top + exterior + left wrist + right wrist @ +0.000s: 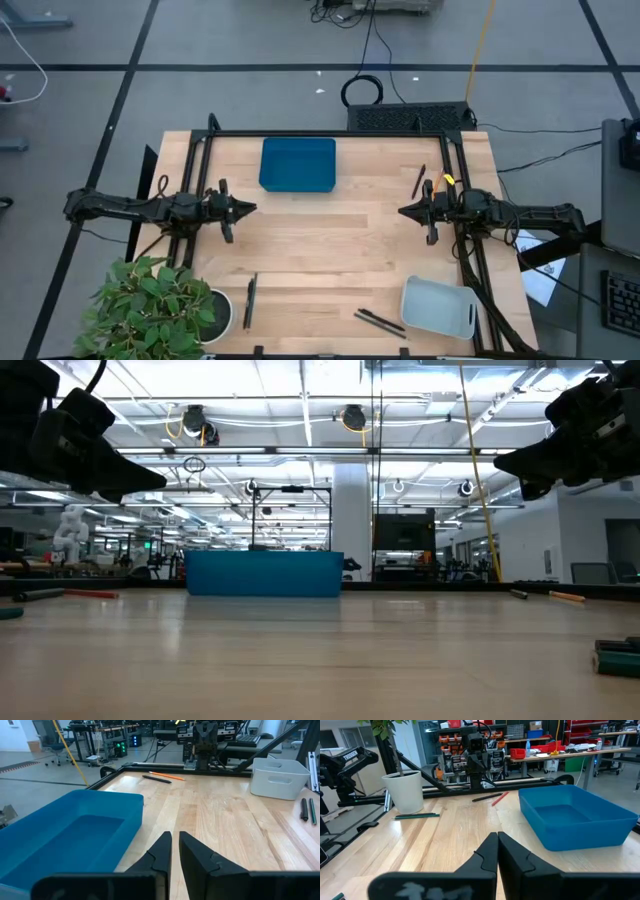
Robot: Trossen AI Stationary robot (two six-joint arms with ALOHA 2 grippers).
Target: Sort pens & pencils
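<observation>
Pens and pencils lie flat and scattered on the wooden table. An orange pencil (167,775) and a dark stick (156,779) lie at the far right, by my right arm's base. A red pencil (500,797) and a black stick (482,798) lie by my left arm's base. A black pen and a dark green pencil lie near the front edge, and dark sticks (249,300) lie beside the plant pot. My left gripper (252,208) hovers at the table's left with only a thin slit between its fingers (162,851). My right gripper (401,211) hovers shut at the right. Both hold nothing.
A blue tray (298,164) stands at the far middle of the table. A pale bin (437,306) stands at the near right. A potted plant (150,305) stands at the near left corner. A black frame runs along the table's far, left and right edges.
</observation>
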